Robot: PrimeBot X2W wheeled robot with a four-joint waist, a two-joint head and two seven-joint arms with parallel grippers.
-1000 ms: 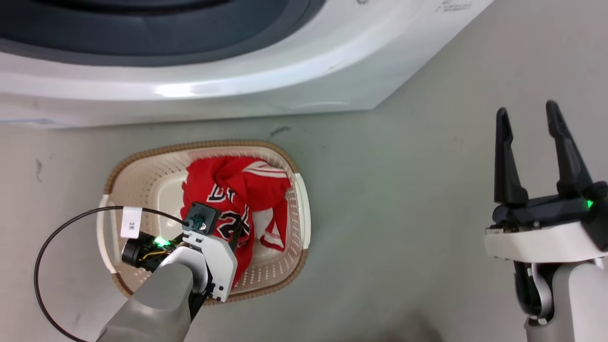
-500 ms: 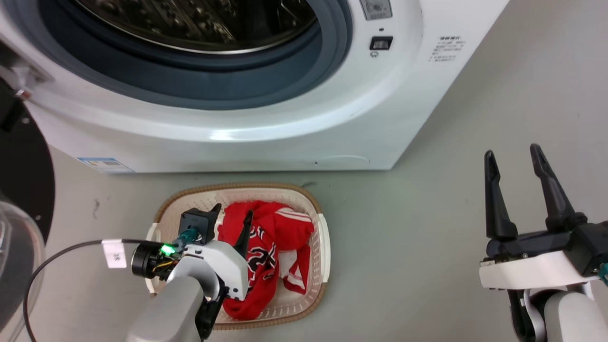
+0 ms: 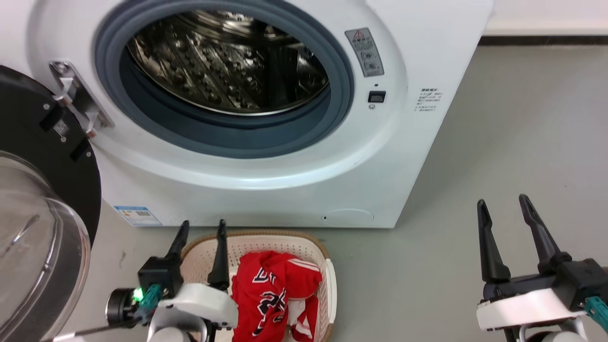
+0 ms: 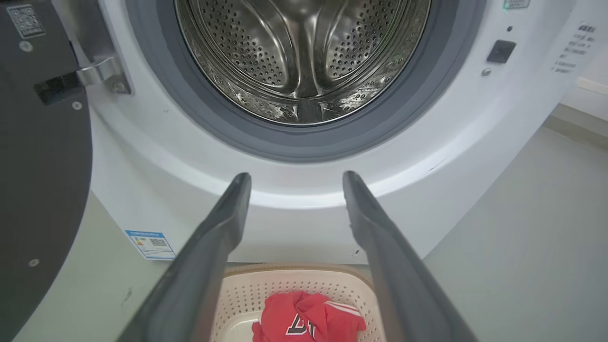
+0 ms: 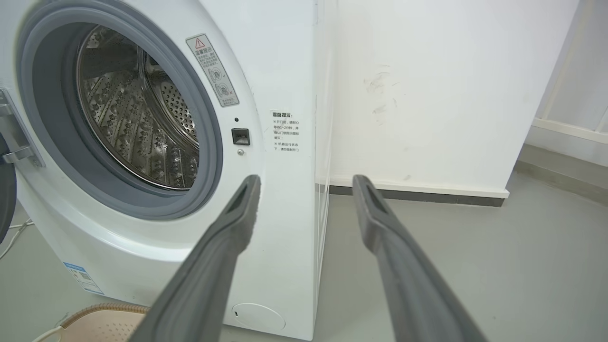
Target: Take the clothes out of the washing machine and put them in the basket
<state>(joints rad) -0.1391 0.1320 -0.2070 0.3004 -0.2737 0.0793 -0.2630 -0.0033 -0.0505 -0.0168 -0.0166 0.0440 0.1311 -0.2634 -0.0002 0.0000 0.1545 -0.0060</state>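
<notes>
While my left hand [image 3: 203, 222] and right hand [image 3: 502, 199] hang released, grey floor [image 3: 498, 142] spreads rightward, basket [image 3: 266, 234] just before washing machine [image 3: 247, 190].

Red clothes [image 3: 273, 290] with white stripes fill the cream, brown-rimmed basket [image 3: 281, 243].

The left gripper [image 3: 202, 224] stands at the lower left of the head view, its two long dark fingers [image 3: 220, 256] pointing up and spread apart, with a green light [image 3: 138, 294] glowing on the wrist behind them. The right gripper [image 3: 502, 202] stands at the lower right, its jaws likewise parted. Its fingers lean slightly leftward above a white wrist housing [image 3: 522, 308].
</notes>
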